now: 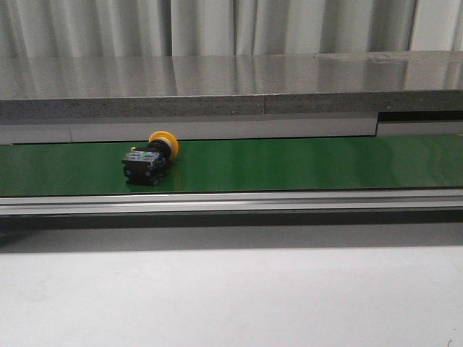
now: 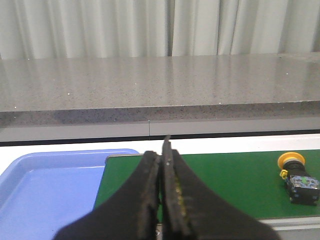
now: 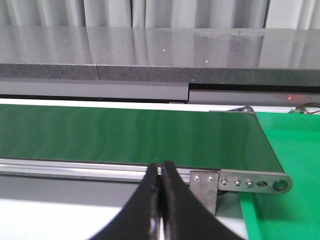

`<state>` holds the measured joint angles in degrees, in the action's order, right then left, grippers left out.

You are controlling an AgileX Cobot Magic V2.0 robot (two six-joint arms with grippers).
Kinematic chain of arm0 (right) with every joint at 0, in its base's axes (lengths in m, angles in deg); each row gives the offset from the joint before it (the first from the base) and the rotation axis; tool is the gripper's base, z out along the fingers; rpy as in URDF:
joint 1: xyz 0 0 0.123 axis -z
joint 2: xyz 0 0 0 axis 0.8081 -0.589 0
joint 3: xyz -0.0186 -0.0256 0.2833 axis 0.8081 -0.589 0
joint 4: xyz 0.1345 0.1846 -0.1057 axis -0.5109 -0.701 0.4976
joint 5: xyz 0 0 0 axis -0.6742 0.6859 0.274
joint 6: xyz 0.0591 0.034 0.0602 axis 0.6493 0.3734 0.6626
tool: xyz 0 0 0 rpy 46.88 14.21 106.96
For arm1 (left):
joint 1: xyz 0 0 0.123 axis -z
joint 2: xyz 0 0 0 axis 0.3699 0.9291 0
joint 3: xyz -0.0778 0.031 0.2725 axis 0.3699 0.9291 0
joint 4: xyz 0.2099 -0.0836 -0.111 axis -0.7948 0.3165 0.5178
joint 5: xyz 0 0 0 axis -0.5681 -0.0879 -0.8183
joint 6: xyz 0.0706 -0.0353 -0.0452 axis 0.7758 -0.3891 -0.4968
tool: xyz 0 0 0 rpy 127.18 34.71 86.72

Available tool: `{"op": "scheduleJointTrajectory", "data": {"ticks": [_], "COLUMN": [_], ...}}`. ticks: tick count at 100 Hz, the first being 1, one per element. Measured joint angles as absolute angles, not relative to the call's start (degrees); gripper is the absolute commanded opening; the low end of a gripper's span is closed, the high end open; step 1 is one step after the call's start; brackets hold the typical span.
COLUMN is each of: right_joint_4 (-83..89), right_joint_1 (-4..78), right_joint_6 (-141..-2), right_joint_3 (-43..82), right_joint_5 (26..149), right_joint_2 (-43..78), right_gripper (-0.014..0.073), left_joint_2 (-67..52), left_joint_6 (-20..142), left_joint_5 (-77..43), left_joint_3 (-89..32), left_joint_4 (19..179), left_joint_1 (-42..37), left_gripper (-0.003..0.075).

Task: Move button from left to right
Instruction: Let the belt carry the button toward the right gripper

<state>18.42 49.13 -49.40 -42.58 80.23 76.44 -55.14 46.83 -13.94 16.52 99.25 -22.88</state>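
The button lies on its side on the green conveyor belt, left of the belt's middle, its yellow cap toward the back and its black body with green marks toward the front. It also shows in the left wrist view, far off to one side of my left gripper. That gripper is shut and empty, near the belt's left end. My right gripper is shut and empty, in front of the belt's rail near its right end. Neither gripper shows in the front view.
A blue tray sits at the belt's left end. A bright green surface lies past the belt's right end. An aluminium rail runs along the belt's front. A grey stone counter stands behind it.
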Motion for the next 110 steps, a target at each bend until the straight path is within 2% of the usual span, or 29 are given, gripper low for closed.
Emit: {"op": "scheduleJointTrajectory", "data": {"ticks": [25, 49, 70, 110], "right_joint_4": [18.42, 18.42, 18.42, 16.31], "right_joint_1": [49.13, 49.13, 49.13, 49.13], "right_joint_6": [-49.40, -49.40, -49.40, -49.40], "right_joint_3": [-42.38, -33.06, -20.79, 2.08], "right_joint_5": [71.72, 77.86, 88.24, 107.74], "right_joint_2": [76.44, 74.42, 62.63, 32.29], "right_gripper": [-0.0068, -0.0068, -0.0068, -0.0068], "left_joint_2": [-55.14, -55.14, -55.14, -55.14], "left_joint_6": [46.83, 46.83, 46.83, 46.83], "left_joint_5": [-13.94, -13.94, -13.94, -13.94], "left_joint_3": [16.52, 16.52, 16.52, 16.52], "left_joint_4": [99.25, 99.25, 99.25, 99.25], "left_joint_1": [-22.88, -22.88, -22.88, -22.88], "left_gripper": [-0.0020, -0.0020, -0.0020, -0.0020]}}
